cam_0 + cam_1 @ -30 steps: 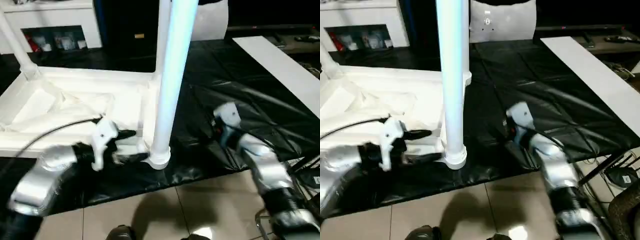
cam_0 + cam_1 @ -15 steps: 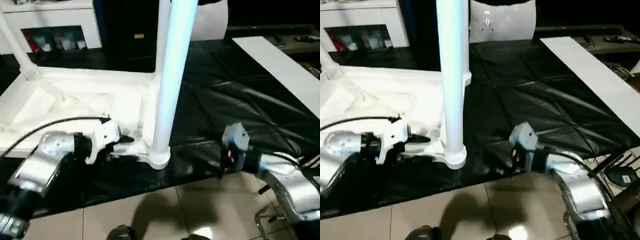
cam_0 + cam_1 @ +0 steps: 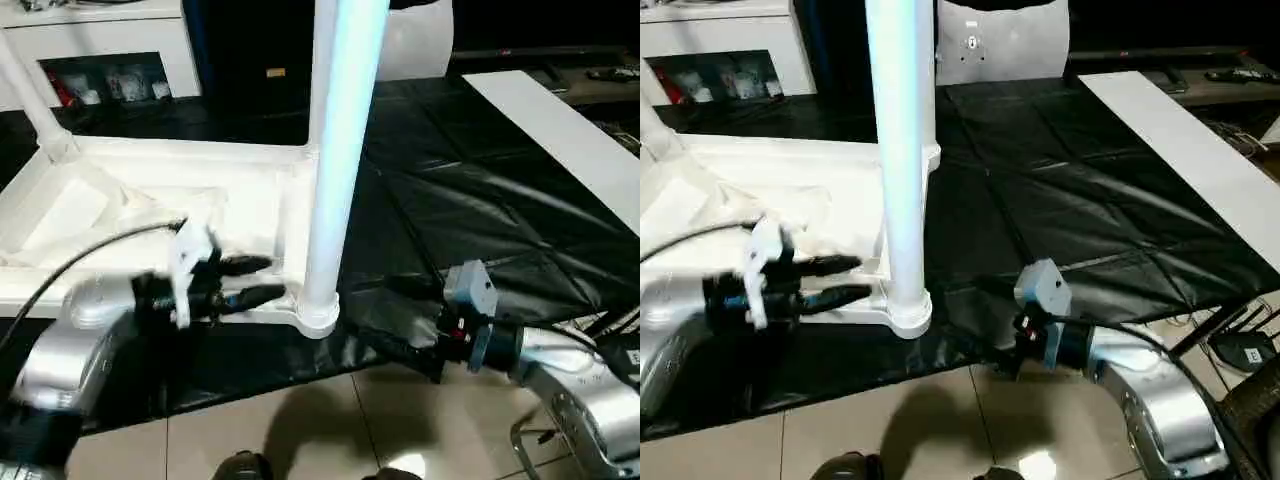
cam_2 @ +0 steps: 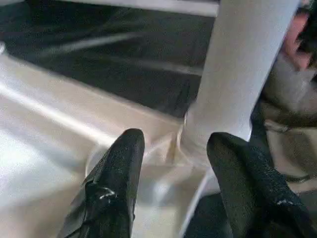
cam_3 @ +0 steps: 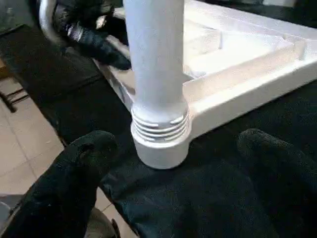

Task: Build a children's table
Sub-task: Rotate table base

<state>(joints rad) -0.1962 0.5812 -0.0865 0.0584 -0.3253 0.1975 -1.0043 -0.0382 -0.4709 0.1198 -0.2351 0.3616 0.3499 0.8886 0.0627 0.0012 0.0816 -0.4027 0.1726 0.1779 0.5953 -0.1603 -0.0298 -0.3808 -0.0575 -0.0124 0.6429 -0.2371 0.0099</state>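
Table top: the white table top (image 3: 150,205) lies upside down on the black sheet (image 3: 480,200), ribs up. One near corner hangs close to the sheet's edge.
Near leg: a long white leg (image 3: 340,150) stands straight up in the near corner socket (image 5: 161,141). Its screw rings show just above the socket, so it may not be all the way in.
Other legs: a second leg (image 3: 30,90) leans up from the far left corner, and a third stands behind the near leg.
Left gripper: the left gripper (image 3: 250,280) has its two black fingers (image 4: 116,168) a little apart, on the table rim just beside the near leg. They do not clamp the leg.
Right gripper: the right gripper (image 5: 173,163) is spread wide, pointing at the socket, touching nothing.
What could go wrong: a hard push from either arm could tip the tall leg or slide the whole table top toward the floor. A loose leg could pop out.
Floor: shiny pale tiles (image 3: 300,420) start right past the sheet.
Room: a white shelf unit (image 3: 100,50) stands at the back, and a long white board (image 3: 560,130) lies to the right.
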